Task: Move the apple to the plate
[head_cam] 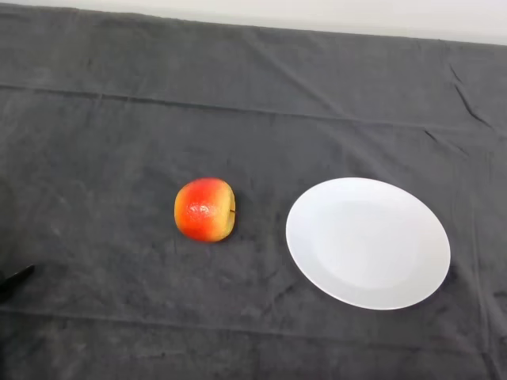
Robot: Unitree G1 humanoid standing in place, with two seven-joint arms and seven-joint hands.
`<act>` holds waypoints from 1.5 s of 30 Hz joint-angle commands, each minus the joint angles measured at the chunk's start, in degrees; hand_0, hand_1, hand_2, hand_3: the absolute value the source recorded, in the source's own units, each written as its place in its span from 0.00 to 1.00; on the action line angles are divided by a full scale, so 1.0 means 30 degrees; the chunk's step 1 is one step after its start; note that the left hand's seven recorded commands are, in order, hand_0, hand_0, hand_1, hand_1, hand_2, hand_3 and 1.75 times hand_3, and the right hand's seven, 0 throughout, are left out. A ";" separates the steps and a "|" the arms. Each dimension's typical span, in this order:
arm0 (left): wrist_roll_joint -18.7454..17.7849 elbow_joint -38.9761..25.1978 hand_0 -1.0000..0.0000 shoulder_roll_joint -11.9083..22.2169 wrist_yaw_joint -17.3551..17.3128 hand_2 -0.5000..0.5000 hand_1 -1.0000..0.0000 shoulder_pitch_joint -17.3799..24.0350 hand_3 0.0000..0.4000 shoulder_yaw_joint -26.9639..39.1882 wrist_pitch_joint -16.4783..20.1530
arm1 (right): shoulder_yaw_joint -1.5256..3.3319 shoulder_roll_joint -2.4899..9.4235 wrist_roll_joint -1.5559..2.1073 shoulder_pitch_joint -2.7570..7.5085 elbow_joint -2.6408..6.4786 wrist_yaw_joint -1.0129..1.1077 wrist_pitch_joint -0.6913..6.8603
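- The apple (204,209) lies on the dark cloth (119,134) near the middle of the table, a little toward its left edge and somewhat nearer the front edge than the back. It rests on its side, red face up, with a yellow patch on the flank turned to the plate.
- The white plate (368,242) sits to the apple's right, near but not touching, and holds nothing.
- Your main risk is the apple rolling: it is round and smooth, and a touch from one side before you have it pinched could send it off across the cloth.
- Lifted low, it could clip the plate's near rim and shove or tip the plate, which sits loose on the wrinkled cloth.
- Released off-centre, it could roll off the shallow plate.
- Only a dark tip of the left hand (16,277) shows at the table's left edge, well apart from the apple. You cannot tell how far open it is; nothing visible is held or touched except perhaps the cloth.
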 commanded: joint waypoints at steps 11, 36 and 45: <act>0.0810 0.0968 1.00 0.0056 -0.0090 0.50 1.00 -0.1459 0.00 0.0718 -0.0103 | -0.0076 0.1713 0.0400 0.2494 0.1075 -0.0056 0.0693; 0.3954 -0.4572 1.00 0.0467 0.1828 0.50 1.00 -0.0736 0.00 -0.0554 0.0368 | -0.0059 0.1720 0.0421 0.2498 0.1051 -0.0051 0.0709; 0.5548 -0.9392 1.00 0.0187 0.2515 0.50 1.00 0.0440 0.00 -0.1501 0.2391 | -0.0031 0.1732 0.0453 0.2507 0.1008 -0.0045 0.0739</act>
